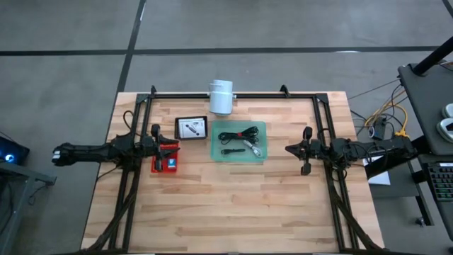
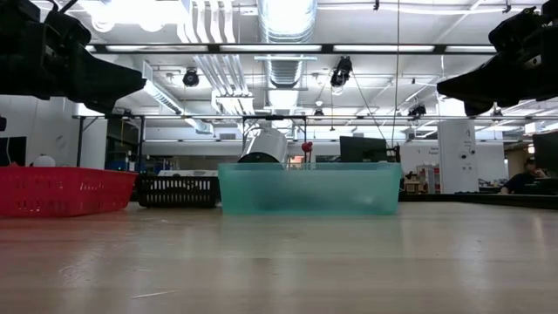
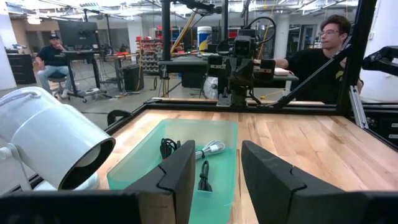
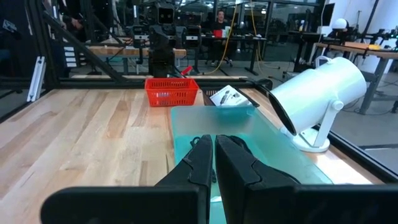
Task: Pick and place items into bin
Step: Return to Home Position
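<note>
No word, number or brand can be read anywhere. The white card [image 1: 191, 128] lies in the black tray [image 1: 177, 129], near the worktop's [image 1: 233, 205] far edge and just beside the green bin [image 1: 216, 158]. It carries dark print, too small to make out. A blue-and-white patch [image 1: 172, 163] in the red basket [image 1: 154, 168] is likewise illegible.

Three bins stand here: green bin [image 1: 258, 157], red bin [image 1: 157, 168], black bin [image 1: 191, 118]. The green holds two black cables [image 1: 238, 133], one white cable [image 1: 253, 146].
</note>
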Controlling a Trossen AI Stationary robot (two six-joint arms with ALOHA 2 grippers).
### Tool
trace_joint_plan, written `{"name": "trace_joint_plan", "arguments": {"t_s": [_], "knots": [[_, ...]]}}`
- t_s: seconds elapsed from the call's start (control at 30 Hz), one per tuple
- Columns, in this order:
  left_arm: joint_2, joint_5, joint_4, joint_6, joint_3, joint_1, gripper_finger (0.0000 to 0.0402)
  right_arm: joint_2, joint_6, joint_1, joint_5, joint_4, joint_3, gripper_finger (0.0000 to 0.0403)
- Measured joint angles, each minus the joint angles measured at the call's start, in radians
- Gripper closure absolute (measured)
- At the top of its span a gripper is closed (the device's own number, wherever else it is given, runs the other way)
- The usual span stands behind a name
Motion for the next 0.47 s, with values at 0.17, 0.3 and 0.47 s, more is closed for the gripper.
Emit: {"name": "trace_joint_plan", "arguments": {"t_s": [0.17,0.3,0.47], "knots": [[0.000,0.000,0.000,0.000,0.000,0.000,0.0286,0.000,-0.011,0.000,0.000,0.000,0.000,0.0394],[0.000,0.000,0.000,0.000,0.000,0.000,0.0286,0.000,-0.004,0.000,0.000,0.000,0.000,0.0394],[0.000,0.000,0.000,0.000,0.000,0.000,0.0286,0.000,-0.007,0.000,0.000,0.000,0.000,0.0394]]}}
